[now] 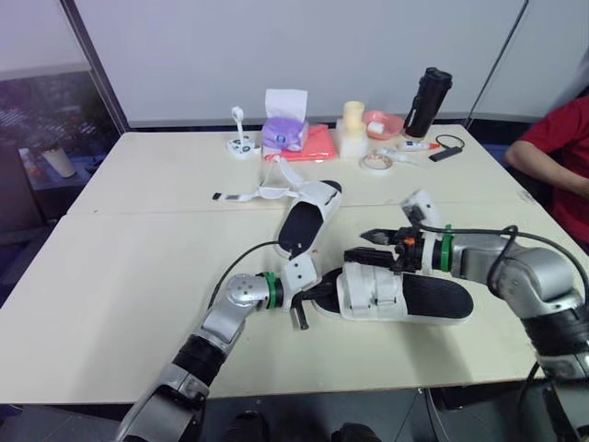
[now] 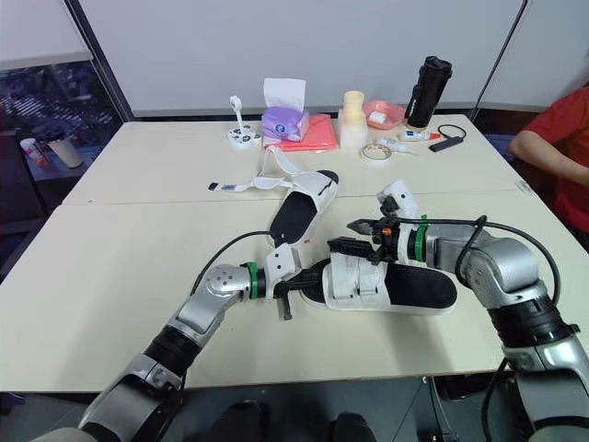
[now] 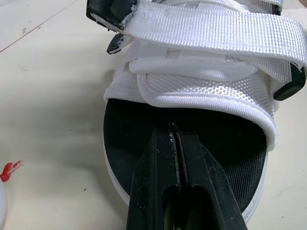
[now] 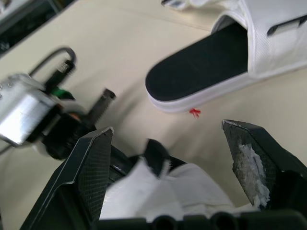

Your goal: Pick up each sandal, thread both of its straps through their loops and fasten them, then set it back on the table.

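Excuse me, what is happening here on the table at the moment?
The robot is working on the near sandal. Its left gripper, fingers shut, is at the sandal's toe end, and its right gripper hangs open over the white straps. The far sandal lies beyond with loose straps.

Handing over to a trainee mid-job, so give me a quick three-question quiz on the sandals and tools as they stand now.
1. True or false: the right tool is open above the near sandal.
2. Whose straps trail loose across the table? A near sandal, B far sandal, C neither.
3. Fill in: the left tool is ___ at the near sandal's toe.
Key: 1 true; 2 B; 3 shut.
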